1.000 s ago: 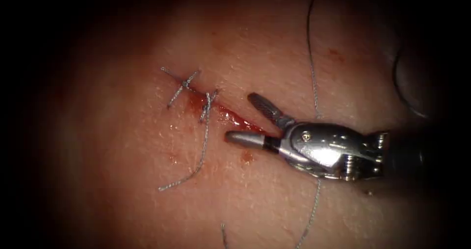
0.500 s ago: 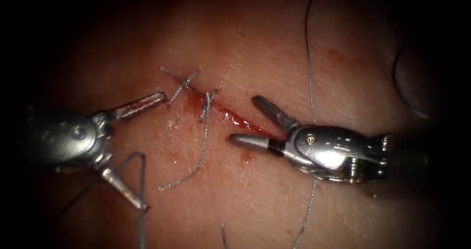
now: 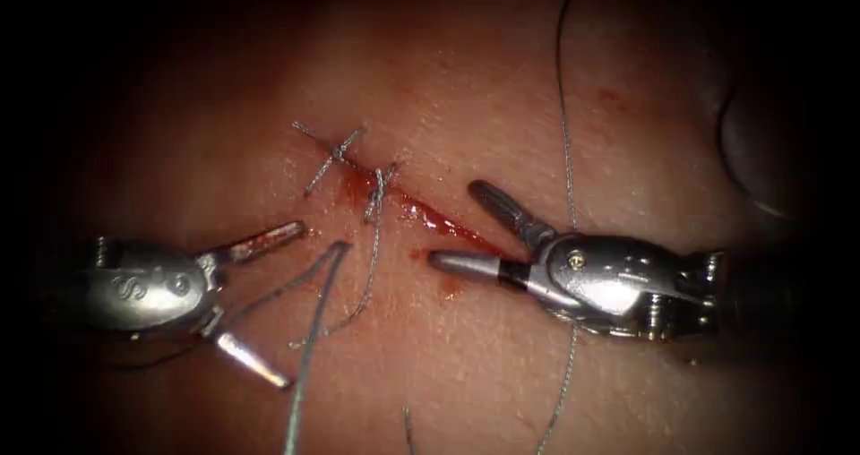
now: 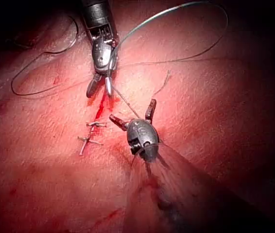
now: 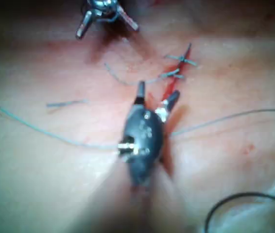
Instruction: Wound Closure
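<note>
The cut (image 3: 421, 215) runs as a red slit down to the right across the tissue (image 3: 502, 79), with two knotted stitches (image 3: 336, 155) on its upper left part. My right tool (image 3: 457, 224) has its jaws open astride the cut's lower right end and holds nothing. On the cut's left, my left tool (image 3: 279, 305) also stands open and grips nothing. A kinked strand of thread (image 3: 313, 321) crosses between its jaws. The left wrist view shows the left tool (image 4: 132, 110) facing the right tool (image 4: 99, 91). In the right wrist view the right tool (image 5: 158, 90) straddles the cut (image 5: 169, 87).
A long cut tail (image 3: 367, 276) hangs from the second stitch toward the lower left. Another thread (image 3: 566, 150) runs from the top, behind the right tool, and on to the bottom. Red fluid (image 3: 451, 287) spots the tissue below the cut. A dark curved line (image 3: 724, 150) lies at the far right.
My left tool came in from the left, then moved down and a little right, jaws still open. The kinked thread shifted right with it. My right tool drifted slightly right.
</note>
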You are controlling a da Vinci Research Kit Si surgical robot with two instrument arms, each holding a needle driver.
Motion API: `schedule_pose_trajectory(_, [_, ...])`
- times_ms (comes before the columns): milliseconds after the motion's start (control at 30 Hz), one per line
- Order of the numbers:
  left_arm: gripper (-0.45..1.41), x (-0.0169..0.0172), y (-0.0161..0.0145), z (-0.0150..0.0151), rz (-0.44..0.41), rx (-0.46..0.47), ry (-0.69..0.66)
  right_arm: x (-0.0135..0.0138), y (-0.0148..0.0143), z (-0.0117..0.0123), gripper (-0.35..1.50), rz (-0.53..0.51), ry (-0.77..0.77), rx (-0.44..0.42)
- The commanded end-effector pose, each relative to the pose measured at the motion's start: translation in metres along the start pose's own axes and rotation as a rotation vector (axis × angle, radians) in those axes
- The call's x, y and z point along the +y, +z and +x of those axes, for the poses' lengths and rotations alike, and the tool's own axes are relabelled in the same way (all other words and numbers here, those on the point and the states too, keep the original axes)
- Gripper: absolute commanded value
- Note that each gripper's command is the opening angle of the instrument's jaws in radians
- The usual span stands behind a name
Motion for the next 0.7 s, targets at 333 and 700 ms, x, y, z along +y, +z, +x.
schedule_pose_trajectory(333, [0.84, -0.0024, -0.0059, -0.0014, -0.333, 0.067, -0.2, -0.007, 0.0028, 0.0032, 1.31, 0.174, -0.014, 0.025])
schedule_pose_trajectory(700, [0.68, -0.0099, -0.0095, -0.0026, -0.527, 0.32, -0.338, -0.007, 0.003, 0.0031, 1.31, 0.175, -0.023, 0.023])
